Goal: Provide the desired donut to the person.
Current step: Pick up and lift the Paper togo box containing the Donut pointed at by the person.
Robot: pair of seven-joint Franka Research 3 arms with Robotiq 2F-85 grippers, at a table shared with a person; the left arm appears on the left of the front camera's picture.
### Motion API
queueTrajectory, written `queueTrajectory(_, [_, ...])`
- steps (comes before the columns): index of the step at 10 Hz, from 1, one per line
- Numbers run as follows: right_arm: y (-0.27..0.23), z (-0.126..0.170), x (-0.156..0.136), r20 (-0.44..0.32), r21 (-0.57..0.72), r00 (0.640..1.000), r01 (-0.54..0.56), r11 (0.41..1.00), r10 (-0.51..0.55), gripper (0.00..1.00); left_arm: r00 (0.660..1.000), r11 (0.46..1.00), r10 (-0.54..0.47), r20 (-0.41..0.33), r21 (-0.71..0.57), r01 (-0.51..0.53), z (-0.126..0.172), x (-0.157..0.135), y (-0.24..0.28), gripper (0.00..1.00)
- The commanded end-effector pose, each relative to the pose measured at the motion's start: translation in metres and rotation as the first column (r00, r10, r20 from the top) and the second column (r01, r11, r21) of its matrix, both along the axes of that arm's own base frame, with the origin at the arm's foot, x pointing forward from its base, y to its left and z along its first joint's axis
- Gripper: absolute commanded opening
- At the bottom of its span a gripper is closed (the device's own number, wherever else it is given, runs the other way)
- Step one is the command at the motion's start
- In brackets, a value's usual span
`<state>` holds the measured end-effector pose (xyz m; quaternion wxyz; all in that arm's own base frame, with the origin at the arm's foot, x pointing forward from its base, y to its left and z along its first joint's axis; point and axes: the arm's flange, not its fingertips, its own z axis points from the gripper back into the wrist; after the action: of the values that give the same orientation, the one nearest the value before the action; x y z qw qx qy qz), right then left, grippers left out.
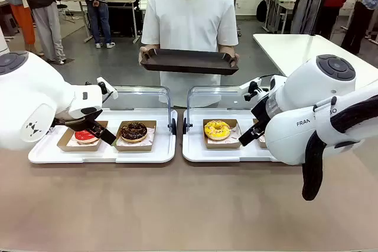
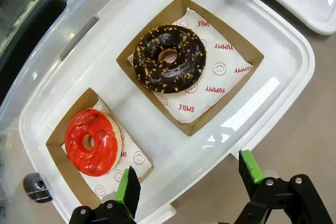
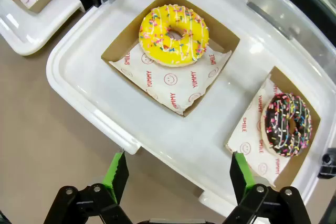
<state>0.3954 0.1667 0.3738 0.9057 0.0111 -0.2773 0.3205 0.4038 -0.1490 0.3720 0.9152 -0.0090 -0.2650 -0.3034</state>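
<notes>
Front view: the person (image 1: 189, 16), in a plain white short-sleeved collarless shirt, stands at the far side of the table (image 1: 177, 205). Both hands hold a dark brown rectangular serving tray (image 1: 189, 61) level at the waist, one at each end.

Left wrist view: the left white tray (image 2: 286, 51) lies on the table between person and robot. It carries a red-glazed donut (image 2: 92, 141) and a chocolate donut with nut crumbs (image 2: 169, 59), each in a brown paper-lined box. The left fingers (image 2: 127, 190) stand wide apart over the tray's near rim, holding nothing.

Right wrist view: the right white tray (image 3: 79, 77) carries a yellow sprinkled donut (image 3: 174, 34) and a chocolate sprinkled donut (image 3: 287, 125), boxed alike. The right fingers (image 3: 116, 174) also gape wide and empty.
</notes>
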Motion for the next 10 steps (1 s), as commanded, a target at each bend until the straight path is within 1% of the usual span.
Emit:
queueTrajectory(1, [0.0000, 0.0000, 0.0000, 0.000, 0.000, 1.000, 0.000, 1.000, 0.000, 1.00, 1.000, 1.000, 0.000, 0.000, 0.000, 0.000, -0.0001, -0.0001, 0.0000, 1.00])
queueTrajectory(10, [0.0000, 0.0000, 0.0000, 0.000, 0.000, 1.000, 0.000, 1.000, 0.000, 1.00, 1.000, 1.000, 0.000, 0.000, 0.000, 0.000, -0.0001, -0.0001, 0.0000, 1.00])
